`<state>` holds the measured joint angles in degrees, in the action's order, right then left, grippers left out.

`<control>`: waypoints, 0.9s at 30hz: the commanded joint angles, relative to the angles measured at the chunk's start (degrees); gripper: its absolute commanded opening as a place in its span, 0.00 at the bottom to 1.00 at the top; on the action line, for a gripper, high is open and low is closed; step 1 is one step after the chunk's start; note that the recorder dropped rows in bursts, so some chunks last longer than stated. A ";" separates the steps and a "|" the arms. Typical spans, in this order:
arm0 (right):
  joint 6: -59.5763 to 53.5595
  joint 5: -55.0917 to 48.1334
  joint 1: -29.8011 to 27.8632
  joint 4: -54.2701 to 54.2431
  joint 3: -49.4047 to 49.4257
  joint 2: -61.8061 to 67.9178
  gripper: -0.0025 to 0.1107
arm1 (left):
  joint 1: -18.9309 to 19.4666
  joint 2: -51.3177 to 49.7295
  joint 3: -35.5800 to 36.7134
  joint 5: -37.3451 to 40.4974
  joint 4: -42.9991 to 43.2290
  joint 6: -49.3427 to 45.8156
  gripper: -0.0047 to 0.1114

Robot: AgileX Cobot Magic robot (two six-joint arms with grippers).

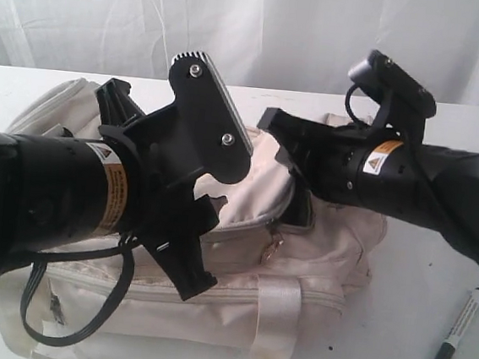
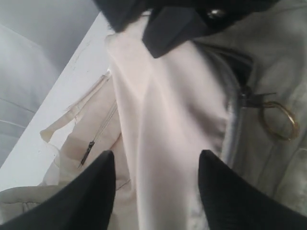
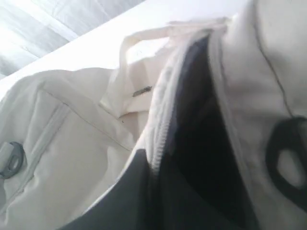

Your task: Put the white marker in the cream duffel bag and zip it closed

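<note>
White marker [image 1: 459,330] lies flat on the desk [image 1: 436,249], outside the bag and well apart from both grippers; it is nearer the right gripper [image 1: 279,141] than the left one, out past the right arm and untouched. Cream duffel bag [image 1: 299,262] sits under both grippers with its curved top flap partly unzipped, so a dark gap shows just below the right gripper. That gripper is clenched at the rim of this opening. In the right wrist view the grey zipper edge [image 3: 160,129] runs straight into its dark fingers, so it appears to pinch the flap's edge. The left gripper [image 2: 156,158] is released, its two fingers spread wide, with a fold of cream fabric between them that neither finger presses. Just beyond the left gripper, a gold ring pull [image 2: 278,120] hangs from the zipper slider.
</note>
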<state>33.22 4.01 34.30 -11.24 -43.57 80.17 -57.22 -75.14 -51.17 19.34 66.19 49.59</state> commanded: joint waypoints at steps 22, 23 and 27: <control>-10.20 -8.90 -4.09 0.81 -9.28 0.25 0.02 | -9.48 -2.89 -0.26 -7.90 -3.88 -4.29 0.55; -10.63 -9.45 -4.09 0.81 -9.28 0.03 0.02 | -9.48 -3.29 -0.26 -6.44 -3.60 -4.39 0.55; -12.57 -10.54 -4.09 0.81 -9.28 -0.90 0.02 | -9.22 -4.28 -0.26 -3.74 2.50 -4.39 0.55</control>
<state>22.54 -6.31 30.59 -11.04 -52.36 80.49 -66.13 -79.17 -51.29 13.91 63.72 44.51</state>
